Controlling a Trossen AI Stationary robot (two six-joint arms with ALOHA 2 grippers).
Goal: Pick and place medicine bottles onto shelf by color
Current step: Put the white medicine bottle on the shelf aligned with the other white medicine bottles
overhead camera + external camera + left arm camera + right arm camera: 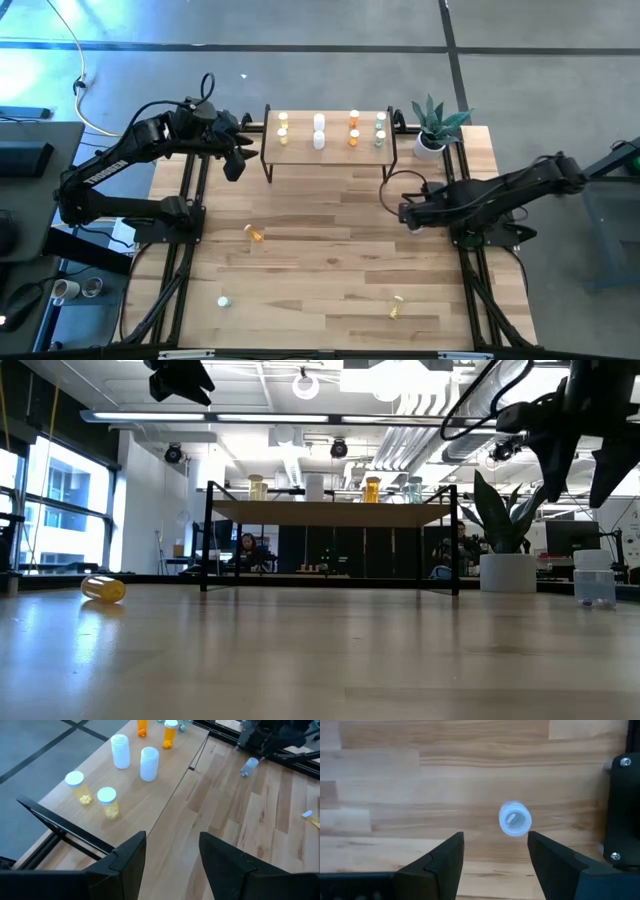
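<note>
Left gripper (pixel 237 163) parked off shelf's (pixel 330 150) left end, fingers (pixel 125 857) part-open, empty. Right gripper (pixel 412 217) near table's right edge, fingers wide over upright clear bottle (pixel 514 819) (cap up). Descend straight, centre bottle, then close.

You can't read the tiny bottle (pixel 223 301) colour in the high view; the right gripper (pixel 585 455) is cut off above in the low view.
</note>
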